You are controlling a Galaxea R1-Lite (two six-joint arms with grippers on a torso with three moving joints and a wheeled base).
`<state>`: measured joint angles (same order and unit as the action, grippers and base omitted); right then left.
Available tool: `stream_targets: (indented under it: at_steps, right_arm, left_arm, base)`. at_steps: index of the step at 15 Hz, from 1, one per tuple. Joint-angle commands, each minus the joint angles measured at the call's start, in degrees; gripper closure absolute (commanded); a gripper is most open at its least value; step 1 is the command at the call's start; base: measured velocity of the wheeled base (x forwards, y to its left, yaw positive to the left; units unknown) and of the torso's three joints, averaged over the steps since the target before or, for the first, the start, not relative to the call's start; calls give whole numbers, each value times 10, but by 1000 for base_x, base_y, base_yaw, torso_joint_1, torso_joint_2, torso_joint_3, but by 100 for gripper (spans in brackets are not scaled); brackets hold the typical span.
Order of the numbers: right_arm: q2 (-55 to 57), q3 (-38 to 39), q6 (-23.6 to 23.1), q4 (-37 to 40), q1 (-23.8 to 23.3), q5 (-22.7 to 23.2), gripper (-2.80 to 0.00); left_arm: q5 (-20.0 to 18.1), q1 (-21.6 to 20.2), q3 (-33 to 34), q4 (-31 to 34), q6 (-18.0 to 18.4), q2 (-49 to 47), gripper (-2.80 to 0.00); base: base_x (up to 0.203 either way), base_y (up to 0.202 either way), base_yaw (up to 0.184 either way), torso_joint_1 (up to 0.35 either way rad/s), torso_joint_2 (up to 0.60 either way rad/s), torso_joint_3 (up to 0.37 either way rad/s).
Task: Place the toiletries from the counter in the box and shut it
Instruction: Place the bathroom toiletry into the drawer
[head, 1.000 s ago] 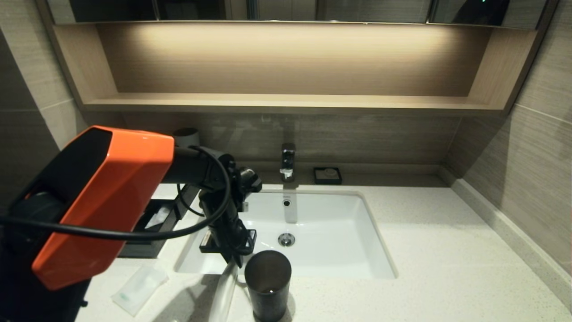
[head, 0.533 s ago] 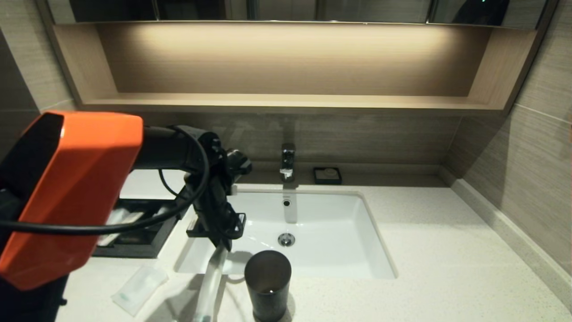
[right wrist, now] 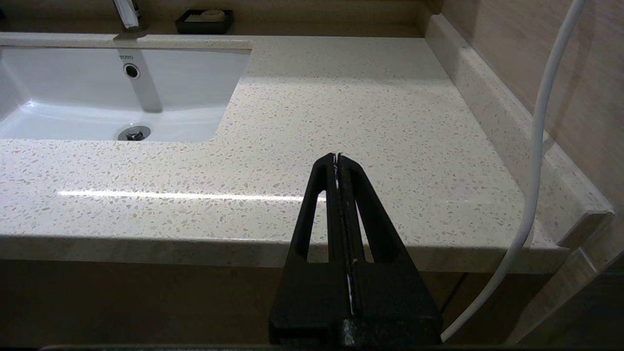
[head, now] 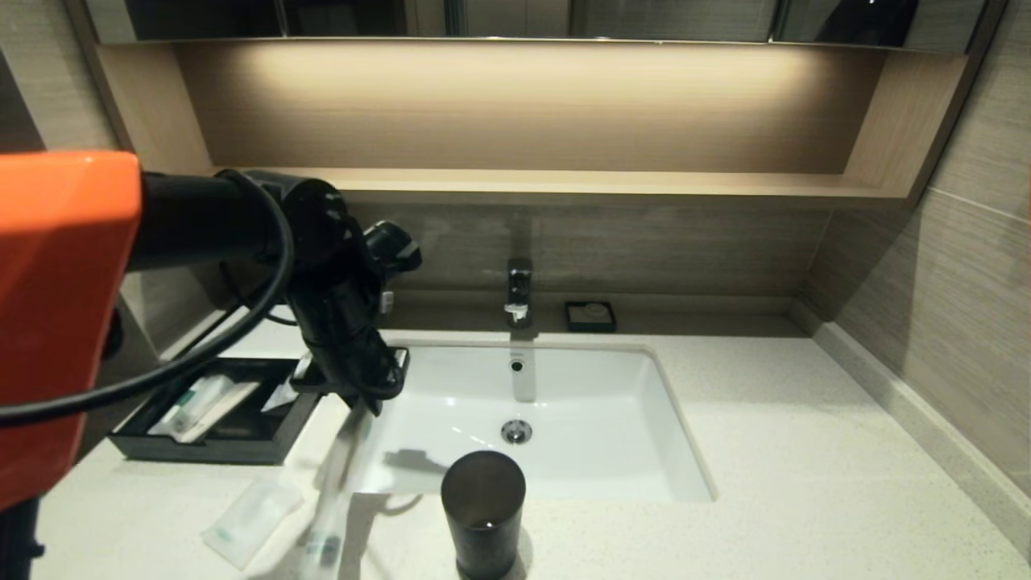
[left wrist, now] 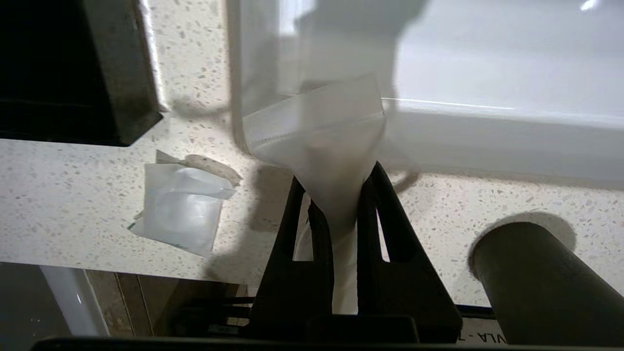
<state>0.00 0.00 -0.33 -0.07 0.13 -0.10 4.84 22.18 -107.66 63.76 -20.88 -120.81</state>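
Head view: the left gripper (head: 358, 403) pinches one long packet (head: 334, 483), which hangs with its long axis near vertical over the counter's (head: 765, 451) front edge, left of the basin (head: 612, 435). The open box (head: 217, 447) sits at the left edge.

Left wrist view: the sachet (left wrist: 178, 207) lies flat beside the box.

Right wrist view: the right gripper (right wrist: 337, 158), pressed together, hovers off the front edge.

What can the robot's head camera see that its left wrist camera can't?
Only the head view shows the tap, the soap dish, the wooden shelf, and the open black box with packets lying inside. Only the left wrist view shows, close up, the left gripper shut on the top of a long clear packet. Both show that packet hanging, the small sachet on the counter, the dark cup and the white basin.
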Motion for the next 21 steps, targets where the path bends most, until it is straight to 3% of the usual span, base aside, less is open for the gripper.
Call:
stream_targets:
  at_steps: [1, 8, 16, 21]
  right_arm:
    - [0, 1, 0, 0, 0, 0, 0]
    - [0, 1, 0, 0, 0, 0, 0]
    - [0, 1, 0, 0, 0, 0, 0]
    - [0, 1, 0, 0, 0, 0, 0]
  left_arm:
    - [4, -29, -6, 4, 5, 22, 0]
    - [32, -109, -17, -3, 25, 78, 0]
    - [34, -169, -15, -41, 23, 120, 0]
    - [33, -231, -14, -52, 25, 123, 0]
  base:
    - [0, 0, 0, 0, 0, 0]
    - [0, 0, 0, 0, 0, 0]
    - [0, 0, 0, 0, 0, 0]
    - [0, 0, 0, 0, 0, 0]
